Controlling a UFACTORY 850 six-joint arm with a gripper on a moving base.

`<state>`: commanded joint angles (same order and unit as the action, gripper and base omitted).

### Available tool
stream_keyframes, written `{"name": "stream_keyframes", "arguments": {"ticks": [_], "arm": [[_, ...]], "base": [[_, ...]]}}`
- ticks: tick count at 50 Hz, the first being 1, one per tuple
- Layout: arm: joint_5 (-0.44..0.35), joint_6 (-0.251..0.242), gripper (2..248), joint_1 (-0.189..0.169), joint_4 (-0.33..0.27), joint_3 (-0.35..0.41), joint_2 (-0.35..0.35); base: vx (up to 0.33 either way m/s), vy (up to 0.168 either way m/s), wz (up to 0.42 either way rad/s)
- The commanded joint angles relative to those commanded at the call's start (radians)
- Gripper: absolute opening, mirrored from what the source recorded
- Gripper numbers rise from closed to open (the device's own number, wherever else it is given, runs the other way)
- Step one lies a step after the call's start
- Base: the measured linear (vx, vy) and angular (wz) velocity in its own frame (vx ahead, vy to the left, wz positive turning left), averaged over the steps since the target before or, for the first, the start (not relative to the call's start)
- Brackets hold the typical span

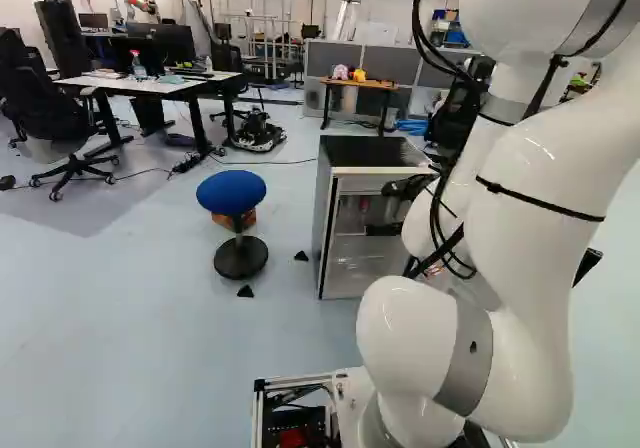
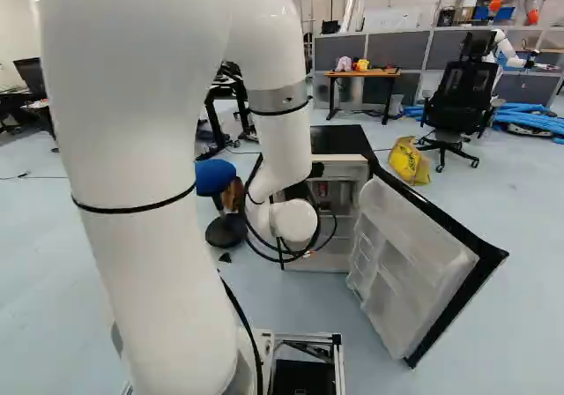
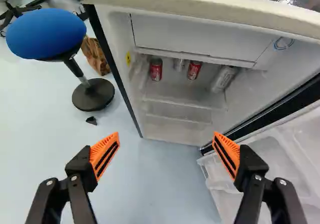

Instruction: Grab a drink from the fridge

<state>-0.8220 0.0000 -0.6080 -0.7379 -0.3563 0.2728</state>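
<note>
Nearest, the hand (image 3: 166, 145) is released, its two fingers wide apart and nothing held between them. Beside it, the fridge door (image 2: 414, 267) is swung open. Farther in, inside the fridge (image 3: 200, 10), two red cans (image 3: 156, 70) are seen on a shelf (image 3: 182, 102), with a silver can (image 3: 223, 79) near them. If full, a red can should be rather heavy for its size, smooth, perhaps slippery; it is best taken around the middle, gently, because its thin wall may be dented.
</note>
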Motion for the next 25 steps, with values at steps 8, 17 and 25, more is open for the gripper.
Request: {"name": "stream_keyframes", "arguments": {"ticks": [8,17,25], "arm": [[0.0,0.0,247,0.003,-0.003,-0.019,0.04],[-0.001,0.0,247,0.005,-0.016,-0.043,0.085],[-0.011,0.0,247,0.002,-0.025,-0.066,0.126]], "base": [[0.0,0.0,0.0],[0.0,0.0,0.0],[0.0,0.0,0.0]]}}
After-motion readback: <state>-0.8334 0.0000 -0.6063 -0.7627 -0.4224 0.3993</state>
